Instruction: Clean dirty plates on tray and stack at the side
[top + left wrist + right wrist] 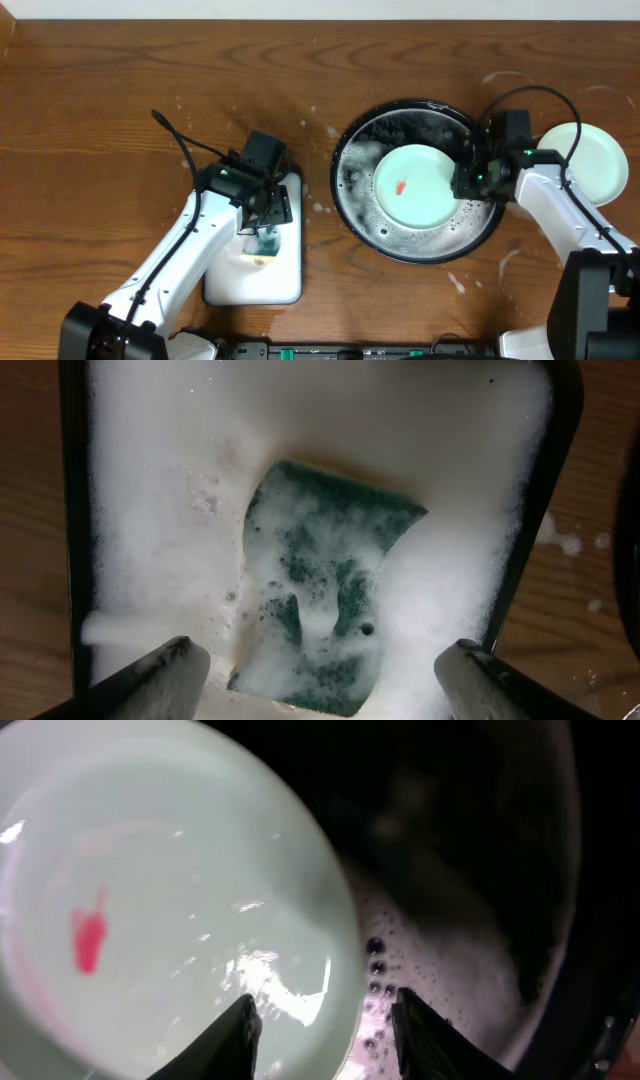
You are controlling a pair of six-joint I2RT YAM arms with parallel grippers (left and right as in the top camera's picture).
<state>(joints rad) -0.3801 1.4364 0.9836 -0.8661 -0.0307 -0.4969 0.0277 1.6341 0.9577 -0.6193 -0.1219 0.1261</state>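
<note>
Your right gripper [325, 1020] has its fingers partway apart, straddling the edge of the mint plate [415, 187] but not pinching it. That plate lies flat in the foamy black tray [341, 178], with a red smear [88, 938] on it (small, left of centre in the wrist view). A second pale plate [592, 158] sits on the bare tabletop [120, 70] just right of the tray. Your left gripper [325, 670] hangs wide open and empty over the sudsy green sponge [330, 560] in the rectangular black tray of white foam [272, 282].
</note>
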